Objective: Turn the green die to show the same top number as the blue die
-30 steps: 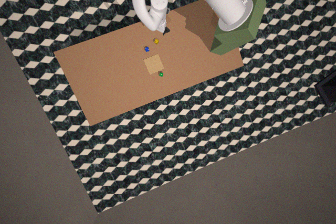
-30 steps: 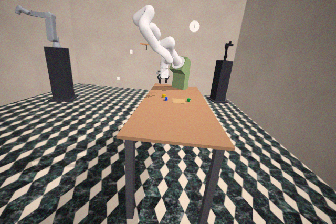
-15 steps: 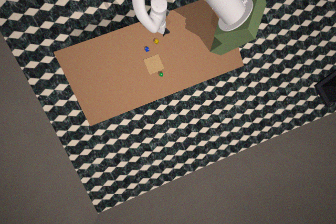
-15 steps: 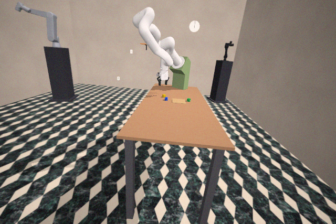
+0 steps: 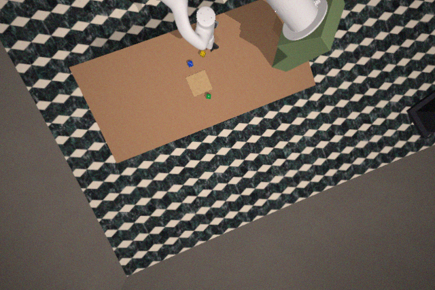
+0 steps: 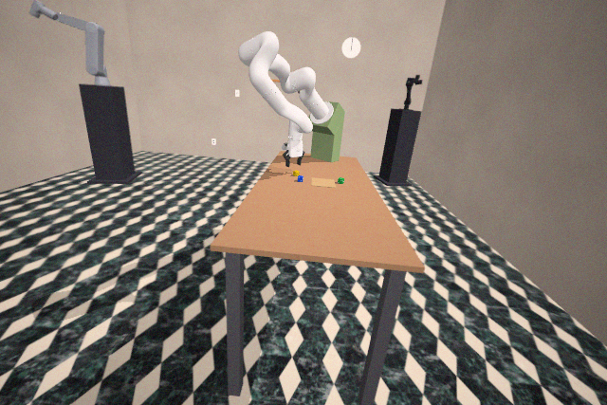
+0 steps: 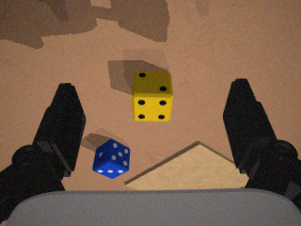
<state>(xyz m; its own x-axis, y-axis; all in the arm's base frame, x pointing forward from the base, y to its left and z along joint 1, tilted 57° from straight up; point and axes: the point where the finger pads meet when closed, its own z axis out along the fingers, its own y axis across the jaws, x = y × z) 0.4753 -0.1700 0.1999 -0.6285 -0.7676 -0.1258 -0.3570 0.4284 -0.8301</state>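
The green die [image 5: 208,96] [image 6: 340,179] lies on the table just off the near corner of the tan mat [image 5: 198,83] [image 6: 323,182] [image 7: 188,169]; it is out of the wrist view. The blue die [image 5: 190,63] [image 6: 300,178] [image 7: 112,158] and the yellow die [image 5: 202,53] [image 6: 296,173] [image 7: 152,97] lie on the table on the mat's other side. My gripper [image 6: 293,163] [image 7: 152,99] is open and empty. It hangs above the table over the yellow die, far from the green die.
The wooden table [image 5: 140,111] [image 6: 313,224] bears everything. The arm's green base block [image 5: 308,41] [image 6: 327,138] stands at the table's far end. Two black pedestals [image 6: 107,133] [image 6: 399,145] stand on the floor away from the table.
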